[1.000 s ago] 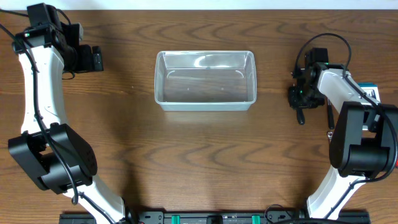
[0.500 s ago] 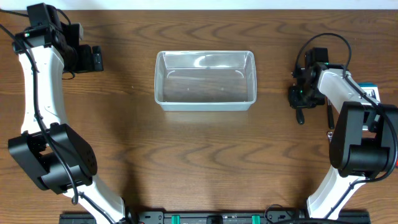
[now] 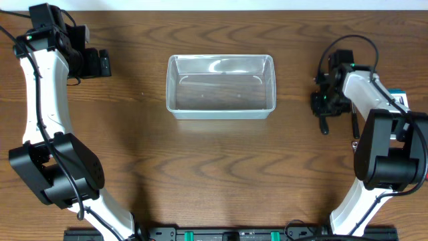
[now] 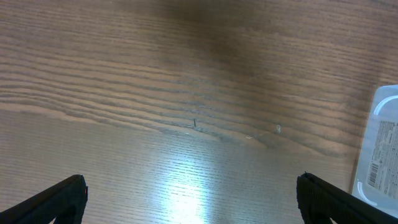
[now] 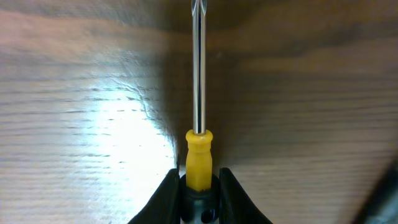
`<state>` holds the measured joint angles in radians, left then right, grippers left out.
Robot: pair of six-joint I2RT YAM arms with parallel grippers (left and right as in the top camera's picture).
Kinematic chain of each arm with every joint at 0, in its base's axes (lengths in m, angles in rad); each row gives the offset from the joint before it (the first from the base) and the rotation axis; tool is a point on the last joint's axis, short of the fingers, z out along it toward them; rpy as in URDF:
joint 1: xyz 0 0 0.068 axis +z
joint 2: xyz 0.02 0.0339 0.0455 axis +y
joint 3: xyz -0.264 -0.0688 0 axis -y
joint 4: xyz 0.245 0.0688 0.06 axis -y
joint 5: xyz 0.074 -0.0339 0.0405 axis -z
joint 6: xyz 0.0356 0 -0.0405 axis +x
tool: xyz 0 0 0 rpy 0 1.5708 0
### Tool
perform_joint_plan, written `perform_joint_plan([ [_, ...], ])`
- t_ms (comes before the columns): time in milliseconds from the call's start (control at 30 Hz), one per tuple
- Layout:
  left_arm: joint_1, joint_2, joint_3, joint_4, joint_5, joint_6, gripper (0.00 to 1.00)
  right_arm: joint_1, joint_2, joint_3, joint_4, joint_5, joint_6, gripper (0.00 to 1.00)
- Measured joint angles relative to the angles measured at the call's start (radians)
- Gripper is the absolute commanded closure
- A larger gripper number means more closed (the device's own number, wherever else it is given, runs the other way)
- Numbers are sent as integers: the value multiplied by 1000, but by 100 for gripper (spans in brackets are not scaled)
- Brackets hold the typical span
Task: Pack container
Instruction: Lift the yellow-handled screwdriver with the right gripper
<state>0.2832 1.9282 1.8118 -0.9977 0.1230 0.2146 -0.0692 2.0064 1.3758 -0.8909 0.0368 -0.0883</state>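
Note:
The container [image 3: 221, 110], a clear plastic tub with nothing in it, stands at the middle of the table; its corner [image 4: 380, 149] shows at the right edge of the left wrist view. My right gripper [image 3: 323, 102] [image 5: 199, 186] is low at the table's right side, shut on a screwdriver [image 5: 198, 74] at its black handle, behind the yellow collar. The steel shaft points away from the jaws over the wood [image 3: 324, 124]. My left gripper [image 3: 102, 63] [image 4: 193, 199] hangs open at the far left, with only bare wood between its fingers.
A small blue-and-white box [image 3: 399, 99] sits at the right edge, partly hidden by the right arm. A thin dark rod-like item [image 3: 353, 126] lies next to that arm. Both arm bases stand at the near corners.
The right jaws have closed in on the screwdriver's handle. The left arm and the container have not moved.

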Motion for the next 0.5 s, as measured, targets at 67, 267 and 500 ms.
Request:
perform_joint_plan([
  [67, 0, 0, 0, 0, 0, 0, 2, 0, 0, 55, -30, -1, 0, 99],
  [267, 0, 0, 0, 0, 0, 0, 2, 1, 0, 277, -150, -42, 0, 99],
  [500, 0, 0, 0, 0, 0, 0, 2, 34, 0, 492, -265, -115, -37, 99],
])
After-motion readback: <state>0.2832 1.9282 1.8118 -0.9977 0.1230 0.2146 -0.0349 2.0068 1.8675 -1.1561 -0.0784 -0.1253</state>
